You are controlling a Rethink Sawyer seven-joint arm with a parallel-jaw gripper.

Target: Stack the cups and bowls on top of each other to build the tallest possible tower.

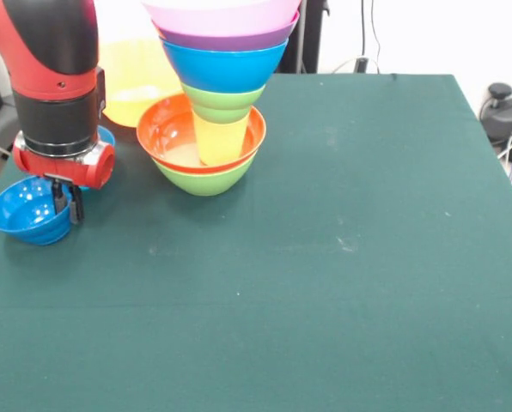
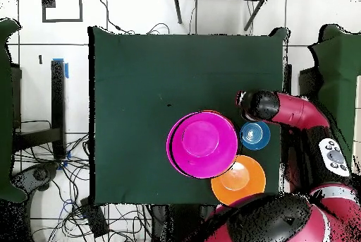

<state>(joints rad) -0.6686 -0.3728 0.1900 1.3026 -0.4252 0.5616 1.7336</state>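
The tower stands at the back left of the front view: a medium green bowl (image 1: 206, 178) at the base, a red-orange bowl (image 1: 163, 130) in it, the yellow cup (image 1: 220, 142), a small green bowl (image 1: 223, 99), then blue (image 1: 223, 67), purple (image 1: 226, 39) and pink (image 1: 226, 12) bowls. From overhead only the pink bowl (image 2: 202, 143) on top shows. My gripper (image 1: 67, 202) is at the far left. Its fingers are close together, pinching the right rim of a small blue bowl (image 1: 22, 211) on the table; this bowl is hidden by my arm in the overhead view (image 2: 254, 135).
A large orange bowl (image 1: 129, 75) sits behind the tower, also seen from overhead (image 2: 238, 178). A light-blue bowl (image 1: 106, 136) peeks out behind my wrist. The green table (image 1: 342, 275) stretches to the right and the front. My arm (image 2: 282, 109) reaches over the table's edge.
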